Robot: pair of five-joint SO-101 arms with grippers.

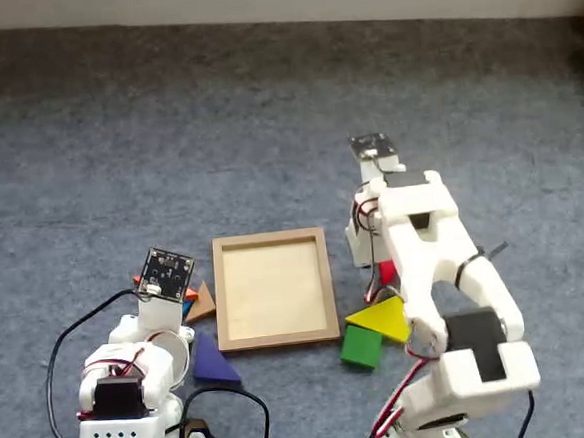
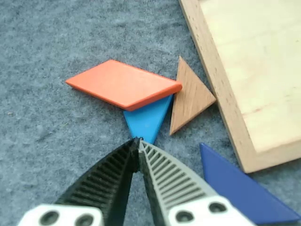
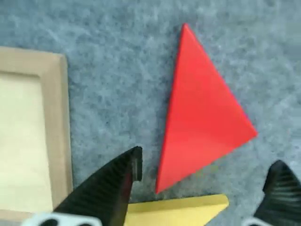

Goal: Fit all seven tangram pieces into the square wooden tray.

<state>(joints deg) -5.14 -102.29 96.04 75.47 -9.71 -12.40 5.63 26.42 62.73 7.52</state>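
The square tray (image 1: 271, 238) lay in the middle of the carpet (image 1: 266, 131) between the two arms. It was pale wood, with a raised flat rim around a smooth, lighter floor. All seven pieces sat outside it on the fuzzy grey-blue pile: five triangles, one square and one slanted four-sided piece.

Four lay to its left. The orange slanted piece (image 2: 123, 84) was glossy, and its edge overlapped the small light-blue triangle (image 2: 148, 120), while its tip met the unpainted wooden triangle (image 2: 190, 96) (grain visible, same tone as the tray). That wooden triangle's corner came right up to the tray's left rim. The dark blue triangle (image 2: 240, 188), larger and matte, lay nearer, just off the tray's near-left corner.

Three lay to its right. The red triangle (image 3: 200, 113) was smooth with crisp edges, just beside the right rim. The yellow triangle (image 1: 379, 316) lay nearer still, close to the red one's corner. The green square (image 1: 361, 346) touched the yellow one's near edge.

The left claw (image 2: 138, 141) was clenched, its ribbed black and grey fingers pressed together, with the tips at the light-blue triangle's near point. The right claw (image 3: 207, 167) was released, and its two black fingers stood wide apart on either side of the red triangle's near end.
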